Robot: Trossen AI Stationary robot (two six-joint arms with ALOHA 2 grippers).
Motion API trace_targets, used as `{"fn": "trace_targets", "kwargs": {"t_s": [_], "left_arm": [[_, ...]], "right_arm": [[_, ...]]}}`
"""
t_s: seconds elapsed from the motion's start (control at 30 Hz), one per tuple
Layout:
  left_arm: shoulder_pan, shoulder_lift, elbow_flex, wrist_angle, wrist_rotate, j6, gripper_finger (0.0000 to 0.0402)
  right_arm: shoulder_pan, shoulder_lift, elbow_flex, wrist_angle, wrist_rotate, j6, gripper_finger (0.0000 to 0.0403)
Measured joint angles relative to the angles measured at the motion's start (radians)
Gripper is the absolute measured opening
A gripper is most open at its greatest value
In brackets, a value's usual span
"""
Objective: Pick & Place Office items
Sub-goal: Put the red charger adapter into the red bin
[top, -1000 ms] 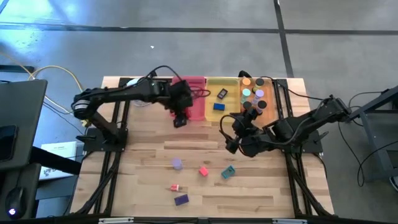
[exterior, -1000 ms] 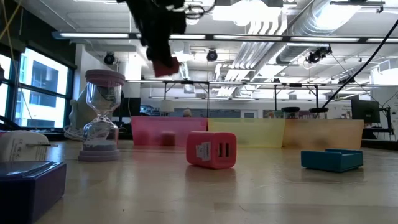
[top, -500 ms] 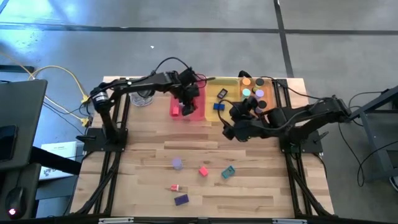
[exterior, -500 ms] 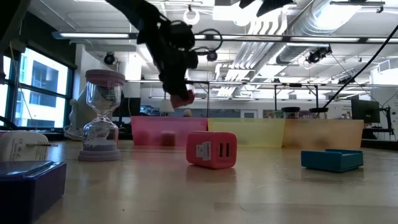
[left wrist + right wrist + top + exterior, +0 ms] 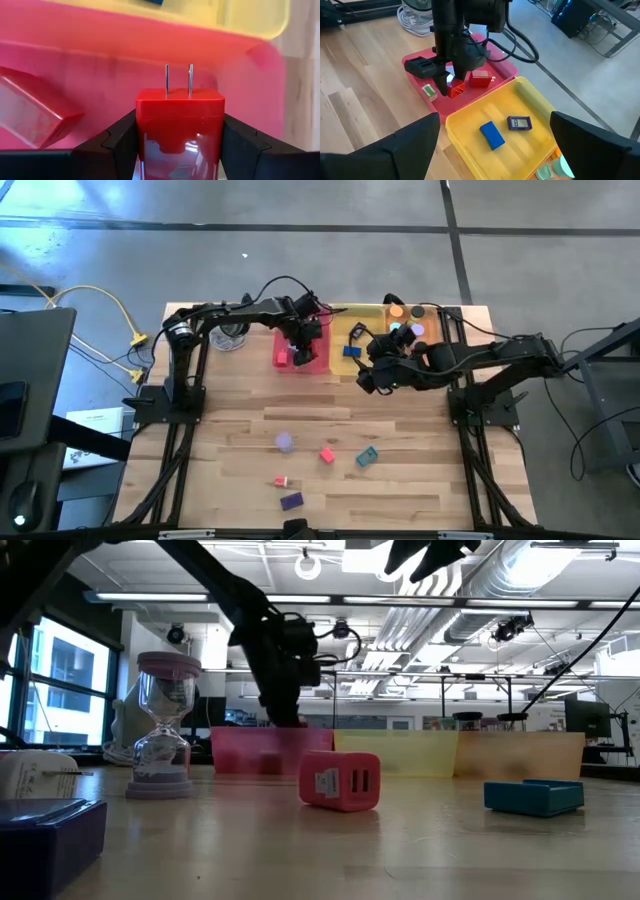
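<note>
On the wooden worktop (image 5: 400,470) I saw my left gripper (image 5: 451,84) clamped on a red charger block (image 5: 180,127) inside the pink tray (image 5: 318,330), my right gripper (image 5: 372,376) wide open and empty beside the yellow tray (image 5: 535,107) holding a blue block (image 5: 492,135).

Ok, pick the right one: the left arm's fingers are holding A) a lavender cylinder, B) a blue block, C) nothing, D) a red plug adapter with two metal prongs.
D: the left wrist view shows the red plug adapter clamped between the left gripper's fingers, two prongs up, over the pink tray.
</note>
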State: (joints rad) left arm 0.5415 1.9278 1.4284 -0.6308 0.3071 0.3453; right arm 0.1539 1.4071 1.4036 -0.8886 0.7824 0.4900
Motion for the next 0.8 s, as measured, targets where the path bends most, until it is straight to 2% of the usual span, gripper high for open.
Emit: {"fn": "trace_targets", "kwargs": {"t_s": [0.8], "left_arm": [[0.036,0.05,-0.002,-0.115,-0.077,0.059,0.0209]], "right_arm": [[0.001,0.0,0.0,-0.022,0.0,0.003,0.0369]]}}
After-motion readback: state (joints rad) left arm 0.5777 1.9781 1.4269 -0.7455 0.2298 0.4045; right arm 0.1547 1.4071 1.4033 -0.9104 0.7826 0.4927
